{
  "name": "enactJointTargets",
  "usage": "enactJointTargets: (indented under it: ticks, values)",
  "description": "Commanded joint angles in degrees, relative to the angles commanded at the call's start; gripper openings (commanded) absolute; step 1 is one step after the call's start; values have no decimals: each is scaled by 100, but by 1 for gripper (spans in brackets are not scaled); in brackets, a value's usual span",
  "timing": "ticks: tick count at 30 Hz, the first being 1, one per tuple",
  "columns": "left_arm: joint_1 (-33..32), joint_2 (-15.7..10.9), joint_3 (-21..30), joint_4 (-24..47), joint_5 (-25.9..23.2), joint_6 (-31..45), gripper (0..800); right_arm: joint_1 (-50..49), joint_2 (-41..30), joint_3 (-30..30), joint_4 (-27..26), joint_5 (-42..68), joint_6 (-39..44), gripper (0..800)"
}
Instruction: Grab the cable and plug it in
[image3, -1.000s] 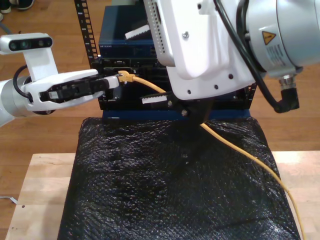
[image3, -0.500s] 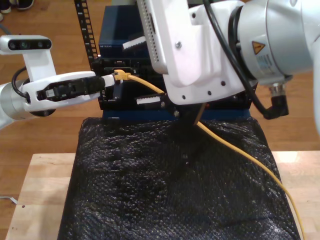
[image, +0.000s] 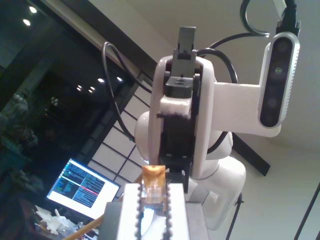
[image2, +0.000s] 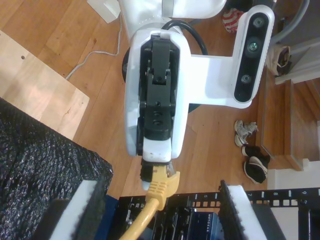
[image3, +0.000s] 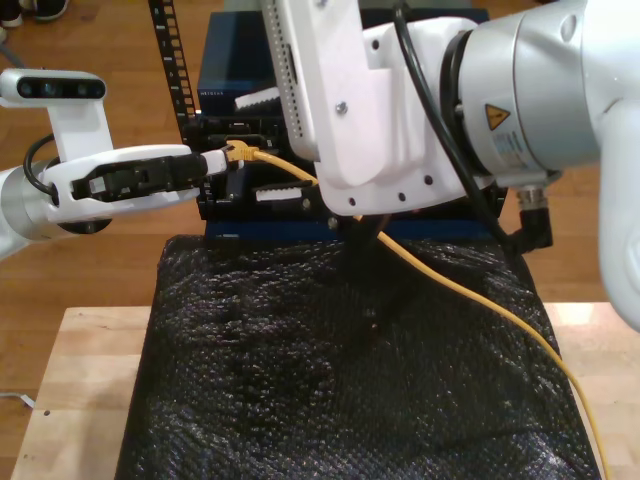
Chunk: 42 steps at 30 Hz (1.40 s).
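My first tool (image3: 216, 161), on the arm coming in from the exterior view's left, is clamped on the boot of the yellow-orange cable (image3: 450, 285). In its own wrist view the clear plug (image: 153, 186) sits pinched between the toothed fingers (image: 131, 210).

My second tool (image2: 160, 212), on the big arm in the upper middle of the exterior view, has its jaws spread wide. The cable runs between them with neither pad touching.

The plug end is held in the air, clear of the network rack (image3: 225, 200). From there the cable runs down across the mat to the lower right of the exterior view. I'd say this is the handover step. The plug isn't in a port yet. The next move probably needs my second tool to close on the cable, with no sideways pull from the cable.

Under it all is a black bubble-wrap mat (image3: 260, 380) over a pale wooden desk (image3: 85, 380). The floor (image3: 100, 250) is wood, some shoes (image2: 252, 167) lie on it, and a lit laptop (image: 82, 189) sits off in the background.
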Motion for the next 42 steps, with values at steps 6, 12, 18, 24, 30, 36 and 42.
enactJointTargets:
  ticks: [6,12,18,24,30,36,42]
  values:
    - [0,0,-9,0,35,-18,8,0,9,97,0,-167,0,456]
    - [0,18,0,0,53,-18,9,9,9,114,0,-193,18,401]
    - [0,53,0,0,114,-18,14,35,9,114,9,-193,18,388]
    - [-9,53,0,0,123,-18,18,114,9,114,9,-193,18,387]
    - [-18,53,0,9,132,-18,20,123,9,114,9,-193,18,382]
    - [-35,62,0,9,141,-18,21,141,70,114,9,-193,26,317]
    - [-35,62,0,9,176,-18,22,176,79,123,9,-202,26,287]
